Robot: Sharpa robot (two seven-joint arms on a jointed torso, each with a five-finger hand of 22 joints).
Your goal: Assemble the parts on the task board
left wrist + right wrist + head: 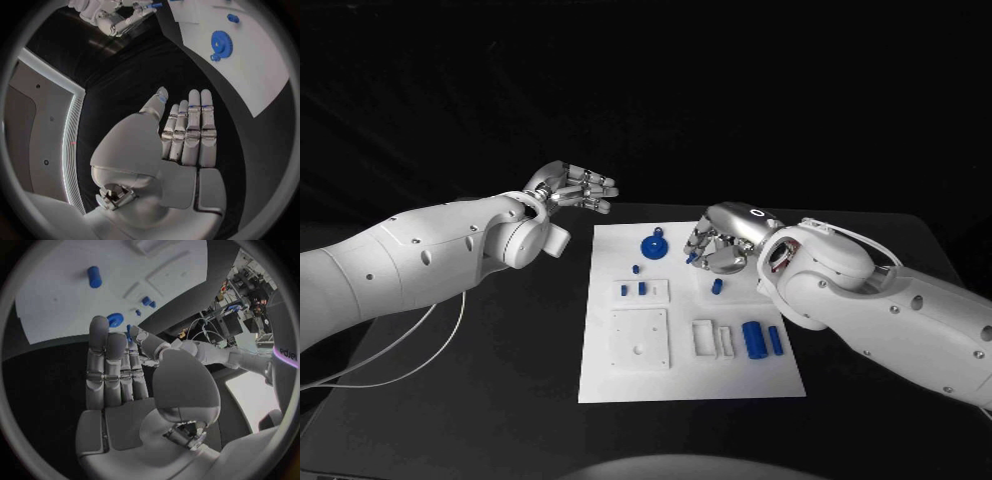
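While the black desk [473, 380] spreads under everything, the white task board [733, 375] lies flat at its middle, between the two arms. On the board's near half sit a square white plate [640, 338] and, beside it, a white bracket [713, 338], with two blue cylinders [762, 339] lying side by side just past that. A round blue gear [655, 246] rests near the board's far edge, and small blue pegs [635, 290] stand in a little white block in the middle; another blue peg [717, 286] lies close to the right robot hand.

The left robot hand [574, 188] hovers above the desk beyond the board's far left corner, apart from the board; the left wrist view shows its fingers [194, 132] straight, side by side, holding nothing. The right robot hand [718, 245] hangs over the board's far right part, near the gear. Its fingers [109, 365] are curled with a small blue peg between them.
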